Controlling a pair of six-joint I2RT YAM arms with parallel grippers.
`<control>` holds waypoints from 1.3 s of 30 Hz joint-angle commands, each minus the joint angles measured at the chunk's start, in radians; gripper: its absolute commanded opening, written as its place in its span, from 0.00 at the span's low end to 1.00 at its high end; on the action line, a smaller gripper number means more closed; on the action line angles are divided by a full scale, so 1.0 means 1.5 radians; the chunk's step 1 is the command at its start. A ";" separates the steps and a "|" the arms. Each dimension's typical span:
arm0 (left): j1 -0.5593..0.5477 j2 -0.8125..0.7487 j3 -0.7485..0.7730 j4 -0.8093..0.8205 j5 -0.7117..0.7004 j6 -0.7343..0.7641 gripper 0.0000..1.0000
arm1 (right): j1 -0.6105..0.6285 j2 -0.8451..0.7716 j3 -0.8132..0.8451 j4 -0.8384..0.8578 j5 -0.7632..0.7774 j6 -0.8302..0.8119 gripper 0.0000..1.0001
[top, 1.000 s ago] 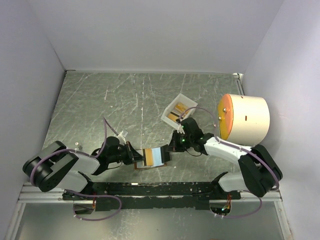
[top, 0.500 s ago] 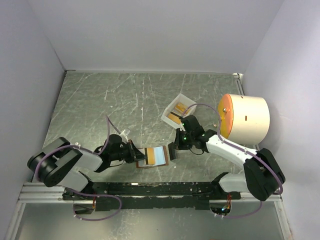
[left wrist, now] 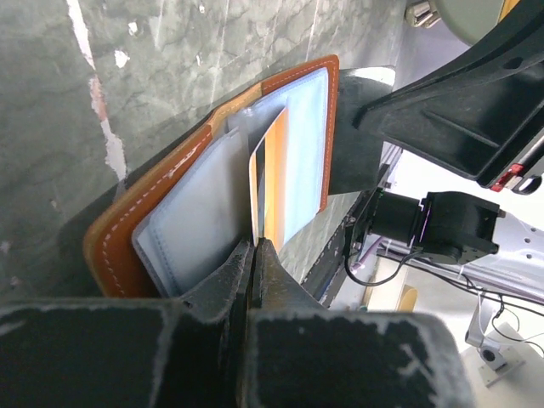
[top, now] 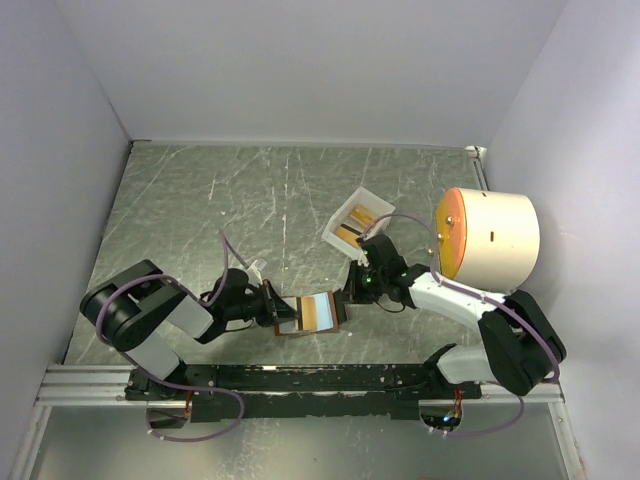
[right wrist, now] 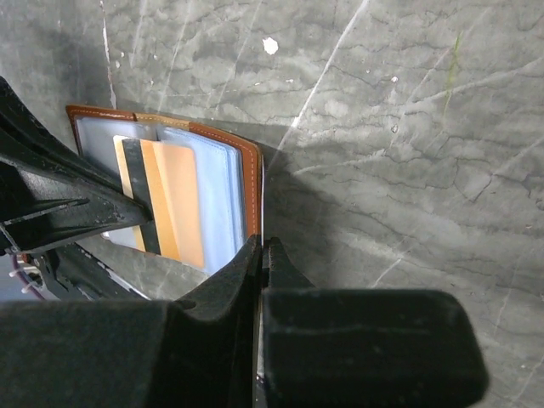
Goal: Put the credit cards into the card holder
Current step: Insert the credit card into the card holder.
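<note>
The brown card holder (top: 300, 314) lies open on the table between the arms, its clear pockets up. My left gripper (top: 280, 312) is shut on an orange credit card (top: 322, 310) and holds it edge-on over the pockets. The left wrist view shows the jaws (left wrist: 255, 246) pinching the card (left wrist: 279, 170) against the holder (left wrist: 115, 242). My right gripper (top: 346, 297) is shut on a dark card, held edge-on beside the holder's right edge (right wrist: 248, 178). In the right wrist view the orange card (right wrist: 174, 200) shows a black stripe.
A small white tray (top: 372, 203) with more orange cards (top: 352, 228) sits tilted behind the right gripper. A large white cylinder with an orange face (top: 490, 238) stands at the right. A black rail runs along the near edge.
The orange card is still near the middle of the holder. My left arm has reached further right. The right gripper keeps its hold on the dark card.
</note>
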 commanded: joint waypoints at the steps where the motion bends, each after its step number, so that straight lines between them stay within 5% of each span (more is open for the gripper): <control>1: -0.012 0.025 -0.004 0.044 -0.011 -0.013 0.07 | 0.008 -0.001 -0.026 0.023 -0.011 0.028 0.00; 10: -0.021 -0.093 0.039 -0.192 -0.084 0.055 0.42 | 0.009 -0.019 -0.003 -0.032 0.049 -0.002 0.00; 15: -0.023 -0.168 0.095 -0.368 -0.164 0.107 0.50 | 0.006 -0.035 0.040 -0.098 0.111 -0.036 0.00; 25: -0.055 -0.163 0.146 -0.455 -0.206 0.133 0.46 | 0.007 -0.031 0.041 -0.102 0.101 -0.038 0.00; 39: -0.094 -0.140 0.152 -0.401 -0.188 0.104 0.36 | 0.024 -0.025 0.017 -0.057 0.067 -0.010 0.00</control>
